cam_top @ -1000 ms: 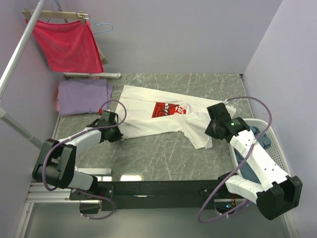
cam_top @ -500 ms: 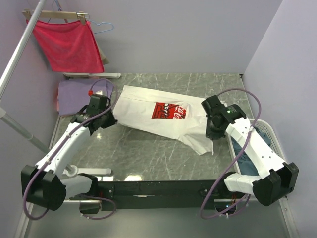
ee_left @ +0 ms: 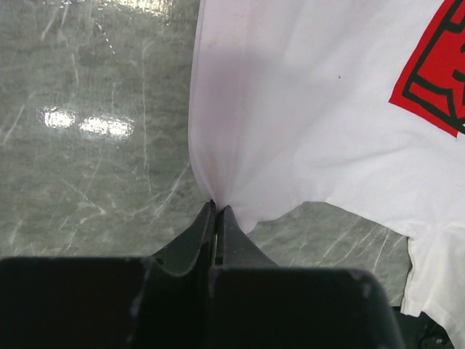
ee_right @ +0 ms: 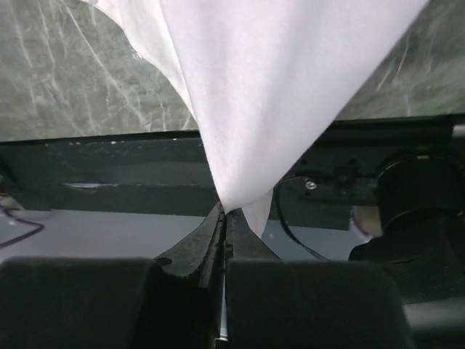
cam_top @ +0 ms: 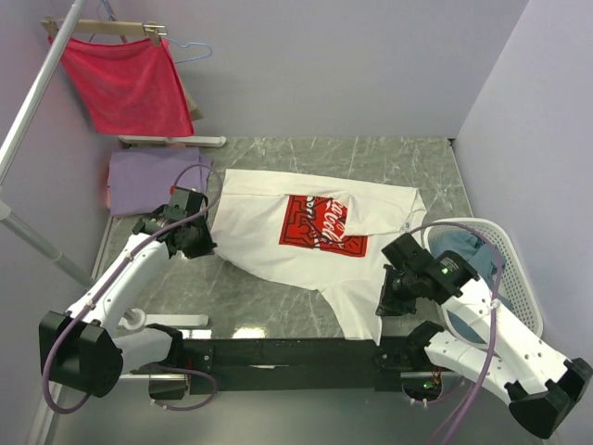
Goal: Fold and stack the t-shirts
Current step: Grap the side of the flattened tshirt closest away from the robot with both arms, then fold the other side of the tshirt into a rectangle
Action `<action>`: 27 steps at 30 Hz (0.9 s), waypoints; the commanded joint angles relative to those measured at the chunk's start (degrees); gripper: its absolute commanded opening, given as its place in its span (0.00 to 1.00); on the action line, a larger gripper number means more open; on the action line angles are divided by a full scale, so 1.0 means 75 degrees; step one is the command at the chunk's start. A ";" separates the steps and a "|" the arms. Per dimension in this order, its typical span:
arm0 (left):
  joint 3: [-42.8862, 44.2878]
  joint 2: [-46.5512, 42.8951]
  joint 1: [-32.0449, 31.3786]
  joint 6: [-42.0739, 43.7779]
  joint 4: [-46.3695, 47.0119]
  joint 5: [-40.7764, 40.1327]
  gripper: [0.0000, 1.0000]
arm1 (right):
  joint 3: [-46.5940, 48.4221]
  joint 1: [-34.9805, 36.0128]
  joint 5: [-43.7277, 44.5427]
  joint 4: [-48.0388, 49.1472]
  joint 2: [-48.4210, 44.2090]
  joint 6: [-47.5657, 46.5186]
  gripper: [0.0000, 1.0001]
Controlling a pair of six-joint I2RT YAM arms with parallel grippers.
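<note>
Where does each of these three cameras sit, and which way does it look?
Top external: above and behind, looking down on the table; left arm and right arm show.
Left wrist: on the left arm, facing along the left gripper, shut on the white t-shirt.
Right wrist: on the right arm, along the right gripper, shut on that shirt.
Shared: the shirt.

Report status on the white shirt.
Left gripper and right gripper shut on white t-shirt. Shirt spread between them. Laundry basket near right gripper.
</note>
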 commanded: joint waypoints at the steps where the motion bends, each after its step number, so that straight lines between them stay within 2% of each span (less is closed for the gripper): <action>1: 0.0010 0.0053 -0.0008 0.0272 0.0018 0.0304 0.02 | -0.0145 0.0068 0.0211 0.0304 -0.0239 0.1127 0.00; 5: 0.0150 0.0370 -0.0008 0.0378 0.0041 0.0153 0.07 | -0.0252 0.0021 0.0445 0.0819 -0.0275 0.1327 0.00; 10: 0.0314 0.0909 0.0027 0.0518 0.0440 -0.0106 0.01 | 0.0053 -0.0236 0.1253 0.1545 0.0486 0.1083 0.00; 14: 0.0420 0.1097 0.0249 0.0577 0.0838 -0.0212 0.01 | 0.0475 -0.0611 0.2167 0.1652 0.1002 0.0917 0.00; 21: 0.0795 0.1624 0.1058 0.0905 0.1085 -0.0118 0.01 | 0.0335 -0.2214 0.2485 0.2038 0.1074 0.0099 0.00; 27: 0.0982 0.2255 0.1293 0.1022 0.1518 0.0280 0.01 | 0.0370 -0.3013 0.2509 0.2576 0.1575 -0.0593 0.00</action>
